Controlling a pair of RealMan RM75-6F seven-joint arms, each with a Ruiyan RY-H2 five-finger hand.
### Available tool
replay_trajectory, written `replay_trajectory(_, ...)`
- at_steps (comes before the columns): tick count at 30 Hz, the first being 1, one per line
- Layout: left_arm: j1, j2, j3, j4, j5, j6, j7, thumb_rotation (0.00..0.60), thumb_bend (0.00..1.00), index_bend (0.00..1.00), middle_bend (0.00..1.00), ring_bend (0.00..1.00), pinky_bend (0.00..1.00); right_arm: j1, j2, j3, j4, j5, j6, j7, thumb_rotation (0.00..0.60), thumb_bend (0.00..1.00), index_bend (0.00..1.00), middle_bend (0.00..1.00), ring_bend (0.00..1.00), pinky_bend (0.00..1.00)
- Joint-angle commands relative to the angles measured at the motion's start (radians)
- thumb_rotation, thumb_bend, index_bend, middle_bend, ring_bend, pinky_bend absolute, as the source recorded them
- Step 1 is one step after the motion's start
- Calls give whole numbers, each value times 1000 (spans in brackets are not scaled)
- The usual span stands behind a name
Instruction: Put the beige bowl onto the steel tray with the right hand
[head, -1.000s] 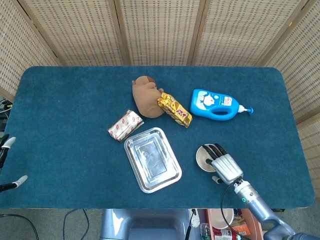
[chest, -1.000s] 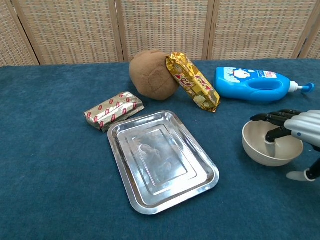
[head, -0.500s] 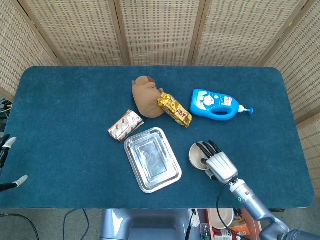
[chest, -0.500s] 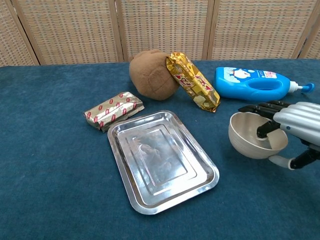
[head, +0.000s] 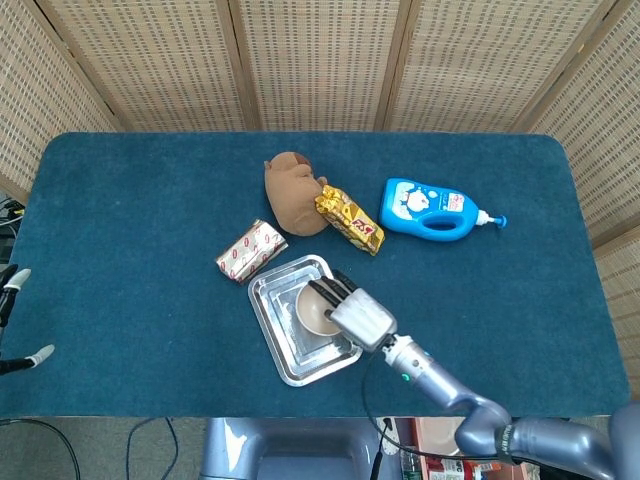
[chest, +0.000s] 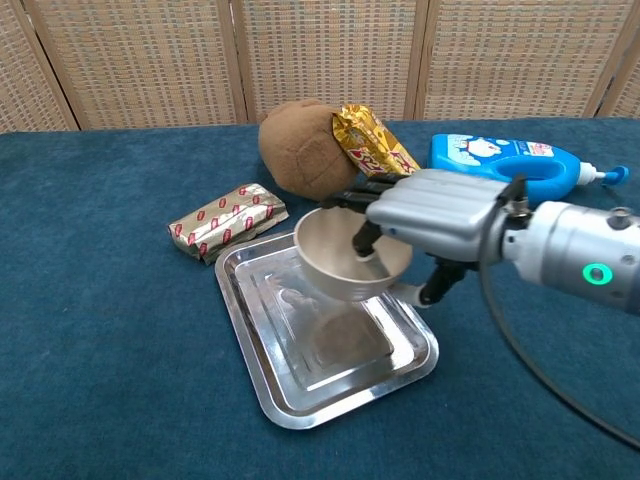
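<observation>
My right hand (chest: 430, 215) (head: 357, 312) grips the beige bowl (chest: 345, 258) (head: 317, 310) by its right rim, fingers inside and thumb under. The bowl hangs above the steel tray (chest: 300, 385) (head: 275, 330), over its middle, casting a shadow on the tray floor. It does not touch the tray. My left hand (head: 12, 325) shows only as black fingers with white tips at the left edge of the head view, over the table's left edge; whether it is open I cannot tell.
Behind the tray lie a silver-red wrapped bar (chest: 226, 220), a brown plush toy (chest: 300, 145), a gold snack packet (chest: 375, 140) and a blue bottle (chest: 505, 160) on its side. The blue cloth table (chest: 100, 350) spreads to the left and front.
My right hand has carried the bowl leftward from the table's right side and lifted it over the middle of the steel tray. The left hand has stayed put.
</observation>
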Motion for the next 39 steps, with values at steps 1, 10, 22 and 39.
replay_trajectory(1, -4, 1, -2, 2, -7, -8, -5, 600, 0, 0, 0, 0, 0, 65, -87, 30, 43, 79, -48, -96, 600, 431, 642, 0, 0, 0)
replay_trajectory(10, -6, 9, -4, 11, -17, -17, -28, 600, 0, 0, 0, 0, 0, 128, -189, 32, 101, 156, -32, -197, 600, 430, 644, 0, 0, 0)
replay_trajectory(22, -1, 18, -1, 10, -6, -6, -48, 600, 0, 0, 0, 0, 0, 131, -141, -1, 39, 225, 51, -348, 600, 121, 14, 0, 0, 0)
replay_trajectory(39, 23, 11, 20, -1, 52, 49, -20, 600, 0, 0, 0, 0, 0, -221, 330, -115, -196, 148, 450, 32, 600, 0, 0, 0, 0, 0)
